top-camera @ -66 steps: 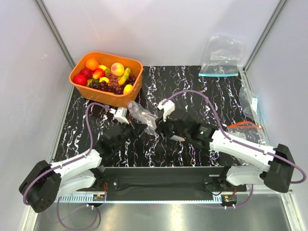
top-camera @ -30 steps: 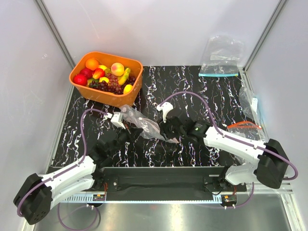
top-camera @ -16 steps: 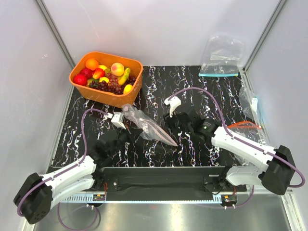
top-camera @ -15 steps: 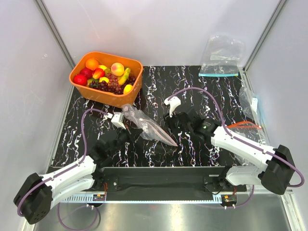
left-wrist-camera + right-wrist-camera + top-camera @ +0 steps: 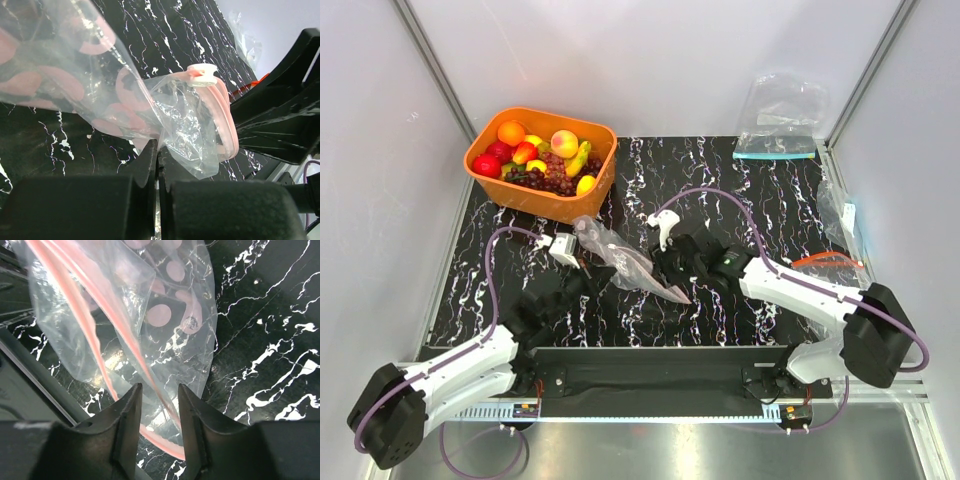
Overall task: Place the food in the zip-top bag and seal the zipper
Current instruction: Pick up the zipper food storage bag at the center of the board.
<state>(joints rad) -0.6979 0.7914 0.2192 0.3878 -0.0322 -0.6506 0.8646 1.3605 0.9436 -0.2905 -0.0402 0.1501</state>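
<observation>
the zip-top bag is pinched fast in the left gripper so the zipper is presented between the spread right gripper.

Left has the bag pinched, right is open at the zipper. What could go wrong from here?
1. The right gripper is open around the pale pink zipper strip of the clear crinkly plastic bag; closing may clamp both lips together, keeping the mouth shut.
2. The left gripper pinches only a thin fold of film, which might slip under pull.
</observation>
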